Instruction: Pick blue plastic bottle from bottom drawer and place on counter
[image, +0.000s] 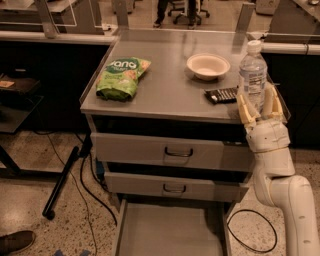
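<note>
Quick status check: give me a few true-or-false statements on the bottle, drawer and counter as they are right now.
The blue plastic bottle lies in the bottom drawer. False: it is held upright at the right edge of the counter, gripper shut on it.
The bottom drawer is pulled open. True.
The white bowl is upside down. False: it sits open side up.
A green snack bag lies on the counter's left side. True.
</note>
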